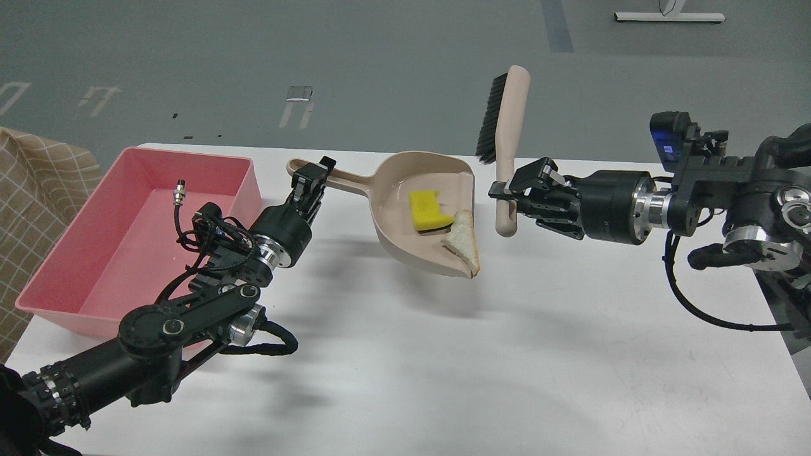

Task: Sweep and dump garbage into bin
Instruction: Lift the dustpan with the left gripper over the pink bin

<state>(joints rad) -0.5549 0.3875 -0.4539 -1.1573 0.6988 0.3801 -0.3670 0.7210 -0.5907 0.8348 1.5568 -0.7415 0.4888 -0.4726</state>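
Observation:
My left gripper (312, 180) is shut on the handle of the beige dustpan (405, 244) and holds it lifted above the white table. In the pan lie the yellow sponge chunk (426, 209) and the white bread slice (463, 244), the bread at the pan's open lip. My right gripper (514, 190) is shut on the handle of the beige brush (509, 130), held upright with its black bristles facing left, to the right of the pan and apart from it. The pink bin (136, 237) stands at the table's left side, left of the dustpan.
The white table (507, 354) ends close behind the dustpan and at the right near my right arm. A checked brown cloth (31, 190) lies left of the bin. A loose cable with a metal plug (179, 190) sticks up from my left arm over the bin.

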